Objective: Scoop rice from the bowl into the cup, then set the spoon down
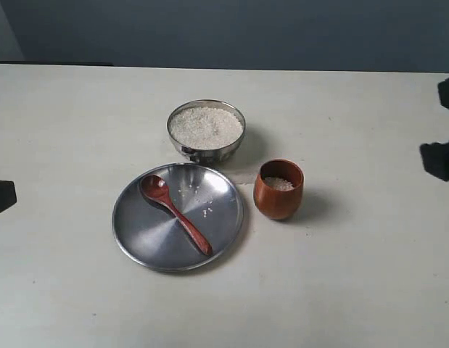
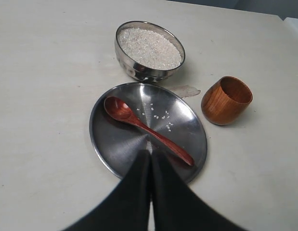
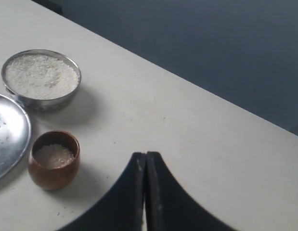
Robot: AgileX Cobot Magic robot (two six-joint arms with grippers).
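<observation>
- Spoon [image 1: 176, 215]: I log it lying flat on the steel plate [image 1: 137, 243], scoop end toward the bowl [image 1: 206, 154]. Light, stiff wood, likely to skate on steel. I'd take the slim handle mid-length.
- Rice [image 1: 206, 127]: fills the bowl, with some in the cup [image 1: 278, 199] and stray grains on the plate.
- Left fingers [image 2: 136, 187]: pressed together, holding nothing.
- Right fingers [image 3: 134, 183]: pressed together, holding nothing, over bare bench [image 1: 369, 275].

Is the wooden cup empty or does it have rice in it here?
Partly filled. The cup stands upright, and rice lies inside it below the rim, as the exterior and right wrist views show.
</observation>
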